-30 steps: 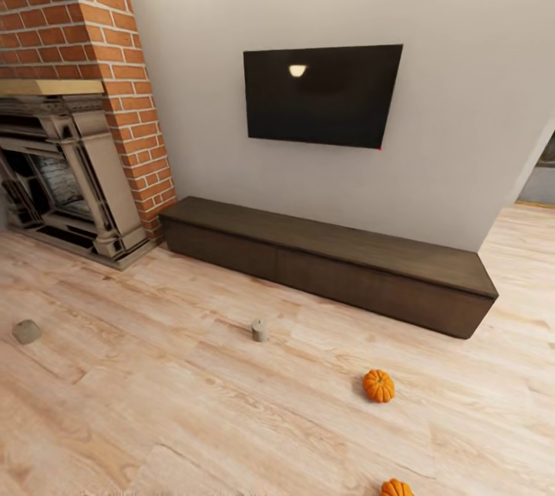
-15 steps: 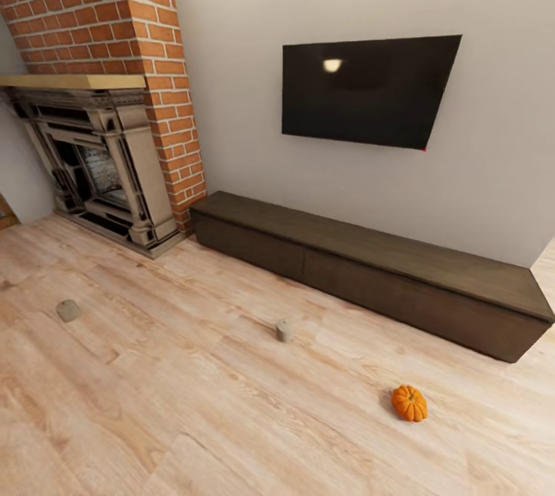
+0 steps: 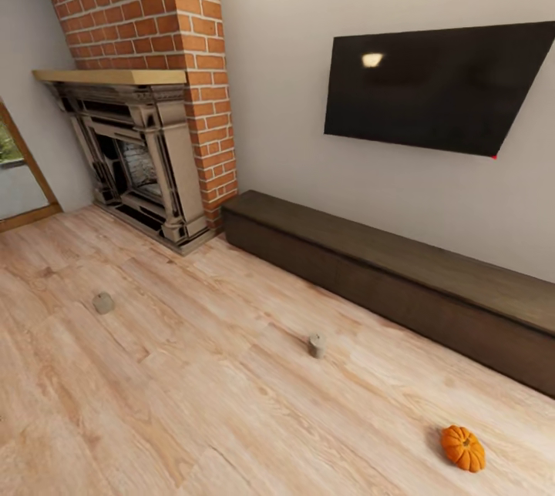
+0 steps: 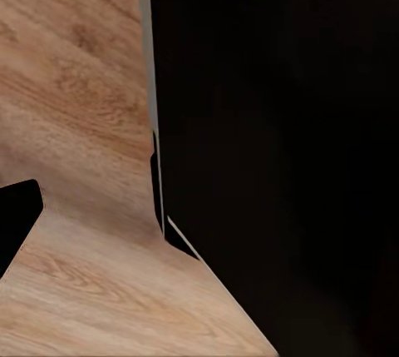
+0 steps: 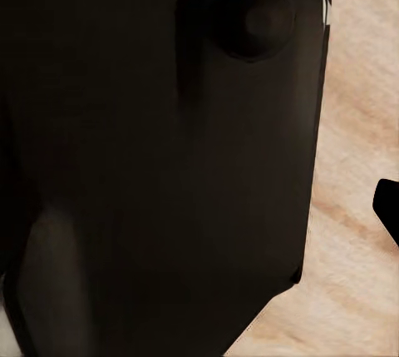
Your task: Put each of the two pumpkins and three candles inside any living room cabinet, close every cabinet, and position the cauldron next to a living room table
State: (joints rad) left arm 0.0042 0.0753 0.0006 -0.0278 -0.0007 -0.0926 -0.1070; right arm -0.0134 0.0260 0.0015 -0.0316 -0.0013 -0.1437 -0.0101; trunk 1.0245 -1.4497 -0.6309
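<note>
A: What lies on the floor (image 3: 193,396) in the head view?

B: Pale wood planks, and on them one pumpkin (image 3: 462,447), orange and ribbed, low at the right. It sits apart from the cabinet (image 3: 401,284), in front of its right part.

A: And the candles?

B: Two show. The nearer candle (image 3: 317,344) stands upright on the planks, near the cabinet's front but not touching it. The far candle (image 3: 103,303) rests well to the left, out in front of the fireplace (image 3: 139,161); whether it stands or lies cannot be told.

A: The cabinet itself?

B: Long, low, dark brown, set against the grey wall (image 3: 293,72). Its fronts look flush and shut. Its left end comes just beside the brick chimney (image 3: 154,11). A black television (image 3: 439,88) hangs on the wall above it.

A: What do the wrist cameras give?

B: The left wrist view has the same planks beside a large dark shape. The right wrist view has a dark rounded body with a strip of floor alongside.

A: So the jaws?

B: For either gripper, one cannot tell whether they are released or clenched.
</note>
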